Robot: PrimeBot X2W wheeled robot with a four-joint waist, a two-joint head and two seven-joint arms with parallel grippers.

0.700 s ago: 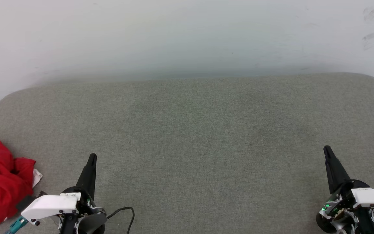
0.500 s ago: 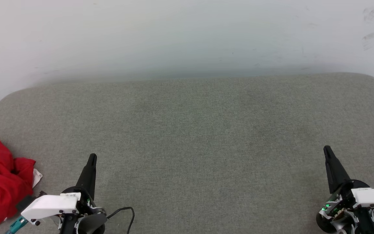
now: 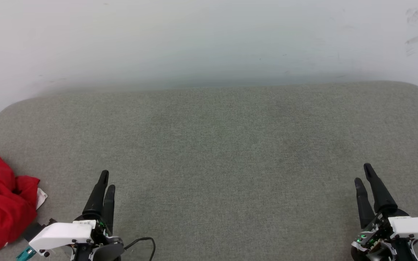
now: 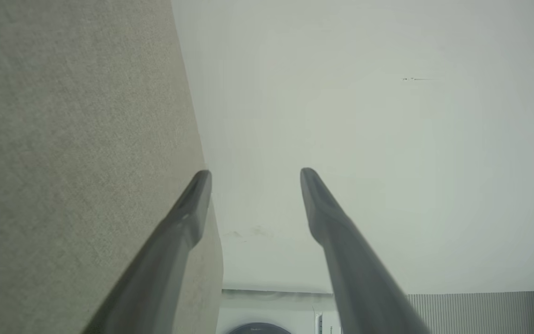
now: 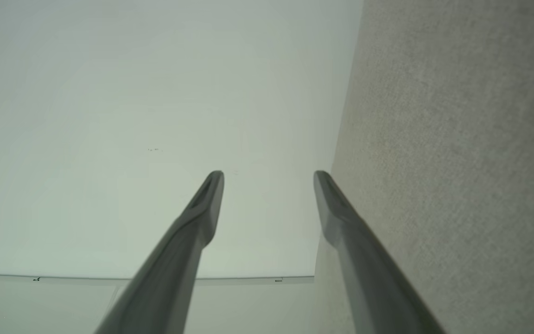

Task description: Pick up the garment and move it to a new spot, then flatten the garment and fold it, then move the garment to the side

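Head view: garment (image 3: 2,203) lies crumpled in a red heap at the far left edge of the grey fabric tabletop (image 3: 216,145), just left of the left tool (image 3: 107,180). Right tool (image 3: 362,173) is well apart at lower right. Wrist views: both tools spread wide, holding nothing.

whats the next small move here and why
Probably swing the left gripper leftward to the shirt: it lies crumpled and untouched at the grey surface's left edge, and that gripper, open and empty, is far nearer than the right gripper.
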